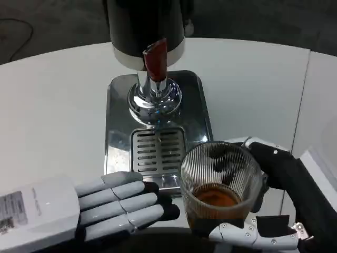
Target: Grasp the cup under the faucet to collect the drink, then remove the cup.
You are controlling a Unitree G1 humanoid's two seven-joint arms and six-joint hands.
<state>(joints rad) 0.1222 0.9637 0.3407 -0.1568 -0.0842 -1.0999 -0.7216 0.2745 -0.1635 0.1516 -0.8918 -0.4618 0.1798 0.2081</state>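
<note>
Right robot hand [274, 195] grips ribbed glass cup [221, 182], brown drink in bottom, front-right of drip grate [157, 152], off from faucet [156, 66]. Left robot hand [113, 203] open, fingers flat, nothing held, beside cup above white counter [52, 105].

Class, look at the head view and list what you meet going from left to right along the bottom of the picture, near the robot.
Left hand held flat → ribbed glass cup with brown drink in it → right hand wrapped around the cup from its right side.
</note>
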